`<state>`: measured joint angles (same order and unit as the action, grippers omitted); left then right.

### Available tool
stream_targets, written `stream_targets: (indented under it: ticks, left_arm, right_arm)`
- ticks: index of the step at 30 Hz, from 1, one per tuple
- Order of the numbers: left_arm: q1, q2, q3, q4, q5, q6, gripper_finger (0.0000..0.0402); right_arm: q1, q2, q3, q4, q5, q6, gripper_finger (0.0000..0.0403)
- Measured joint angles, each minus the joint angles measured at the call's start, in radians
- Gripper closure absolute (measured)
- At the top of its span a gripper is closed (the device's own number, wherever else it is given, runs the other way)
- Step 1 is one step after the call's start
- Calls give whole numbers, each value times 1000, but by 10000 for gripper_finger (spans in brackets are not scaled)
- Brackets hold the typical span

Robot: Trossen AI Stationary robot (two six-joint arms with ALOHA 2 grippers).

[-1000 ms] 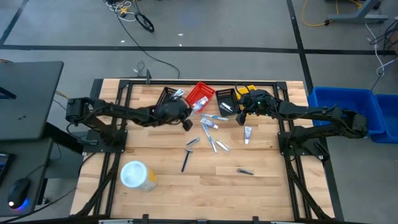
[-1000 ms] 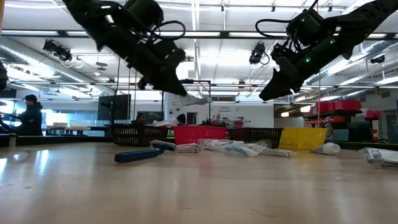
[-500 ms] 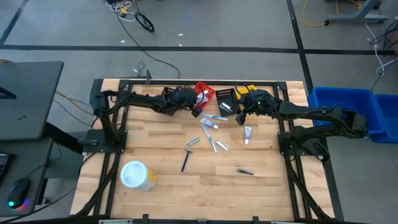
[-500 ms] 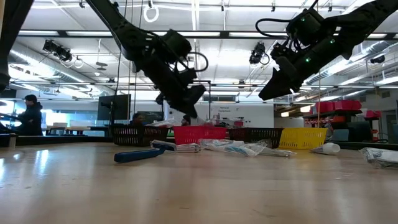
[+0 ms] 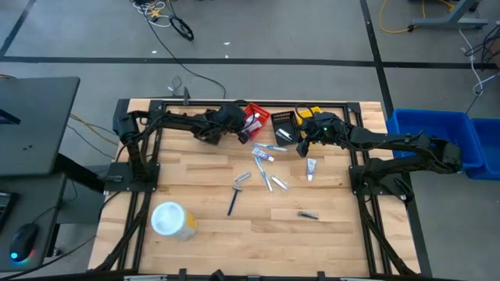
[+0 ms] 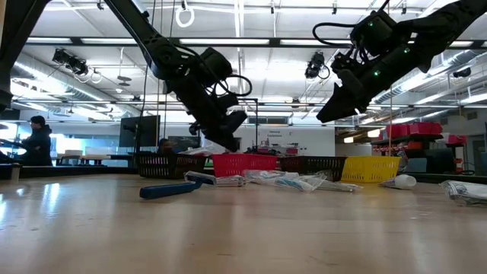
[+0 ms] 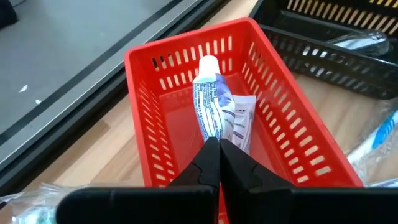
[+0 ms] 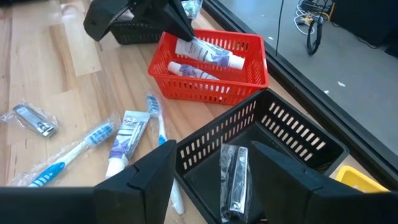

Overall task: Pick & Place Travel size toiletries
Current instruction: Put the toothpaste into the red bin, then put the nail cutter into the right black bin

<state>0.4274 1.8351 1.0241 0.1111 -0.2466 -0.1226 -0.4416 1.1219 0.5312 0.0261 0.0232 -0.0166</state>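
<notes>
A: What's the biggest thing on the desk?

B: The round white-lidded tub, lower left of the high view, not part of the job. Next come the baskets along the top edge: a black basket on the left, the red basket at centre, a second black basket beside it, and a yellow basket mostly under the right arm.

A: What's in them?

B: The red one holds two white-and-blue toothpaste tubes. The second black one holds a silvery sachet. I cannot tell what the other two hold.

A: And the claws?

B: The left claw hangs over the red basket, fingers pinched together on the crimped tail of a toothpaste tube that points into the basket. The right claw hovers just right of the second black basket, fingers standing wide, holding nothing.

A: Where's the rest of the toiletries?

B: Loose at mid-desk: a toothbrush, another tube, a small white tube, a blue-handled razor, a dark stick lower right.

A: How will they handle?

B: Light, I'd judge. Tubes are soft and glossy, so they may squash or slip; take them across the flat crimp or the firm cap end. Brushes and razors are stiff and slim; grip mid-handle
</notes>
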Motion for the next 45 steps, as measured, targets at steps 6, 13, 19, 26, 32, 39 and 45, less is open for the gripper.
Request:
stream_targets:
  ticks: [6, 13, 19, 26, 32, 39, 45]
  left_arm:
    - [0, 0, 0, -9, 0, 19, 399]
    - [0, 0, 0, -25, 11, 7, 398]
    - [0, 0, 0, -69, 39, -2, 397]
    - [0, 0, 0, -50, 34, 4, 393]
    - [0, 0, 0, -45, 34, 6, 362]
    - [-3, -3, 0, -40, 31, 4, 315]
    - [-14, -52, 11, -51, 29, 16, 291]
  right_arm:
    - [0, 0, 0, 0, 0, 1, 176]
    - [0, 0, 0, 0, 0, 0, 181]
    - [0, 0, 0, 0, 0, 0, 195]
    - [0, 0, 0, 0, 0, 0, 197]
    - [0, 0, 0, 0, 0, 0, 184]
    - [0, 0, 0, 0, -1, 0, 179]
    - [0, 0, 0, -8, -10, 0, 192]
